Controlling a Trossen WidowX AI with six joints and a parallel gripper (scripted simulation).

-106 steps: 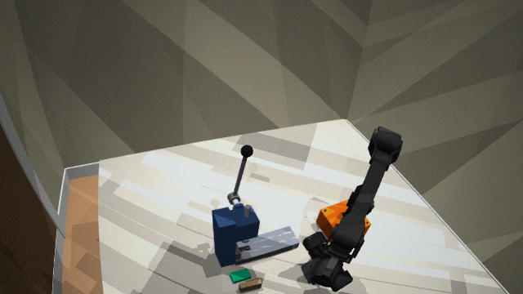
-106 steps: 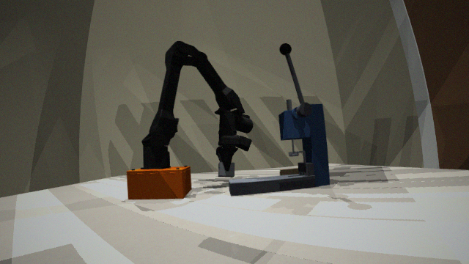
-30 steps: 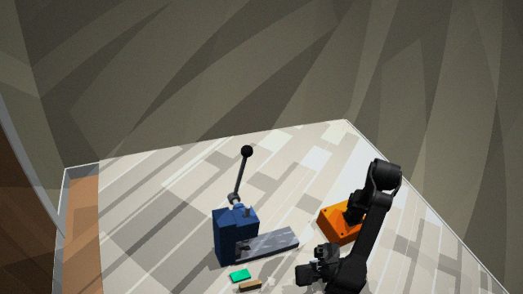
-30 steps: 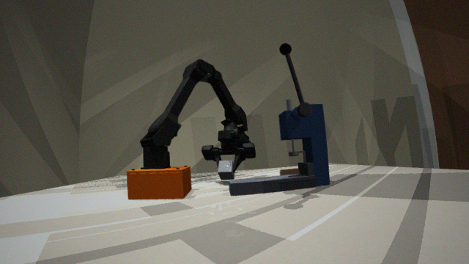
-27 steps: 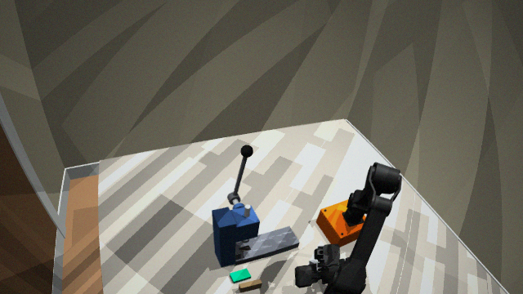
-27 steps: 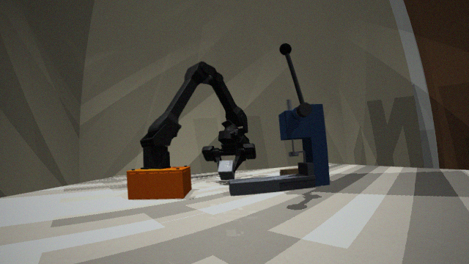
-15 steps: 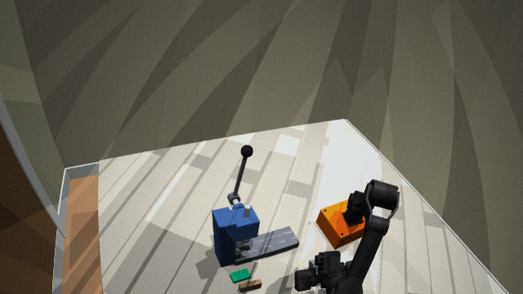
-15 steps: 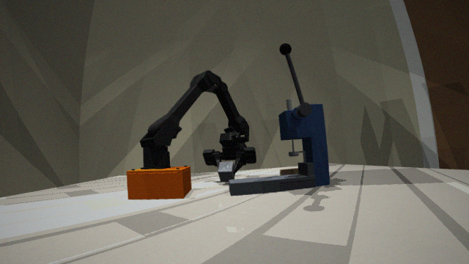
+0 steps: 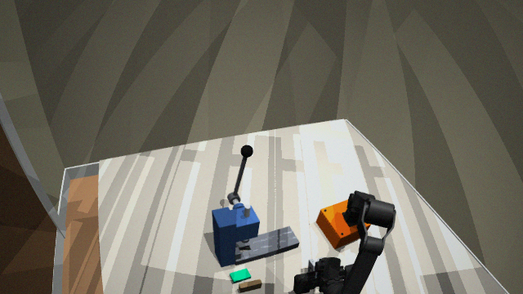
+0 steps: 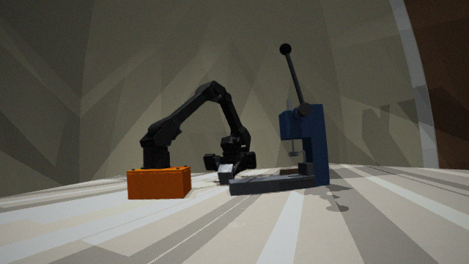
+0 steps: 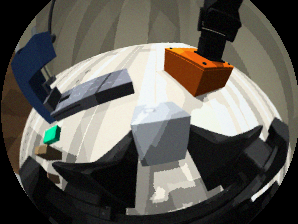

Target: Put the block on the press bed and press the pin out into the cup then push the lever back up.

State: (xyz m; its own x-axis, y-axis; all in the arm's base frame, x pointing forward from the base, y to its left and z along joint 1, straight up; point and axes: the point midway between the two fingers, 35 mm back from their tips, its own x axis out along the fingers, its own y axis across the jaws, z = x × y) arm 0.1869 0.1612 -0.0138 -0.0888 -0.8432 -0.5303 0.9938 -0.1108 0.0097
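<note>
One press [image 9: 224, 237] [image 10: 318, 147] [image 11: 30, 75] stands on the table; beside it lie one green piece [image 9: 240, 275] [image 11: 52, 134] and two brown pieces [image 11: 48, 151].

Top and exterior views, sharing press

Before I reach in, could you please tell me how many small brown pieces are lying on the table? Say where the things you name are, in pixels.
2: one brown piece [image 9: 250, 285] [image 10: 289, 171] [image 11: 48, 151] beside the green piece [image 9: 240, 275] [image 11: 52, 134], and a smaller, darker one [image 11: 53, 178] on its side away from the green. Others may be hidden.
</note>
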